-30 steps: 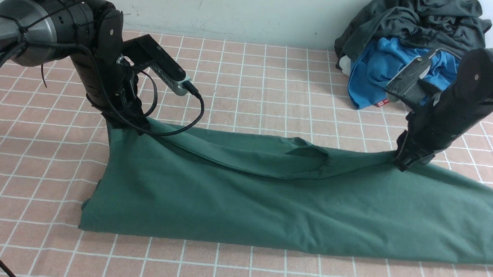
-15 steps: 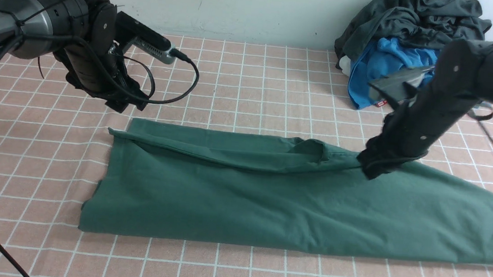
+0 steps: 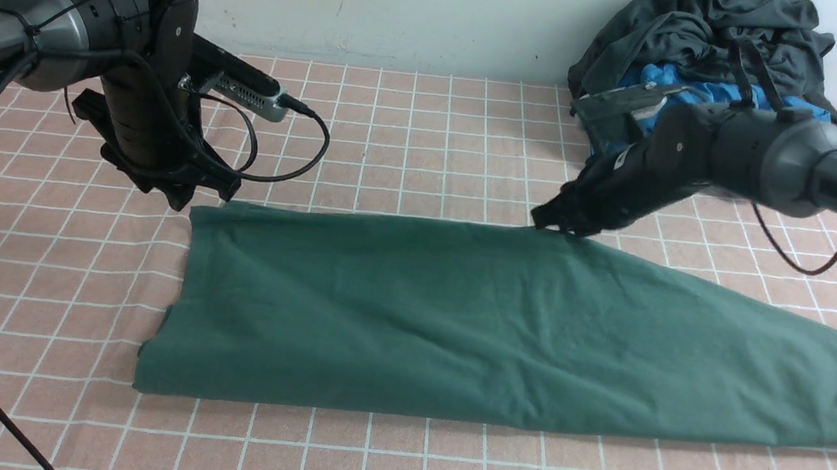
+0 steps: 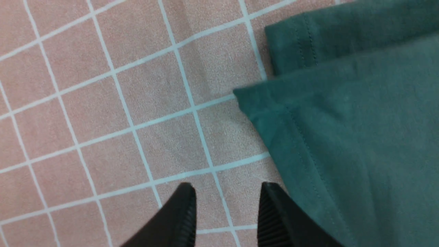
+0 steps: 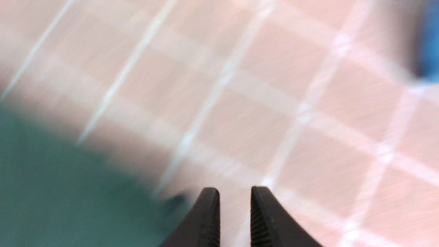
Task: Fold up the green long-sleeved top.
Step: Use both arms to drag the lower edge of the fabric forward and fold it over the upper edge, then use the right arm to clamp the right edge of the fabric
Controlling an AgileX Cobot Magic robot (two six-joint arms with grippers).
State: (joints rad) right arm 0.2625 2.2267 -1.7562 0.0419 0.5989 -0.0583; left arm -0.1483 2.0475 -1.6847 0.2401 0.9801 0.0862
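The green long-sleeved top [image 3: 456, 323] lies flat on the table, folded into a long band with one end tapering to the right. My left gripper [image 3: 196, 194] hovers just beyond the band's far left corner. In the left wrist view it [image 4: 228, 187] is open over bare cloth, with the top's hemmed corner [image 4: 343, 137] beside one finger. My right gripper [image 3: 546, 220] sits low at the band's far edge, right of the middle. The blurred right wrist view shows this gripper [image 5: 235, 190] narrowly open and empty, beside the top [image 5: 51, 178].
A pile of dark grey clothing [image 3: 714, 33] with a bright blue garment [image 3: 701, 89] fills the back right corner, just behind my right arm. The pink checked tablecloth [image 3: 428, 136] covers the table. A black cable [image 3: 294, 165] loops from my left wrist.
Both grippers have let go of the top's far edge. The raised, sagging layer now lies flat. My right gripper has swung left and farther back; my left lifted away and rests beside the corner.
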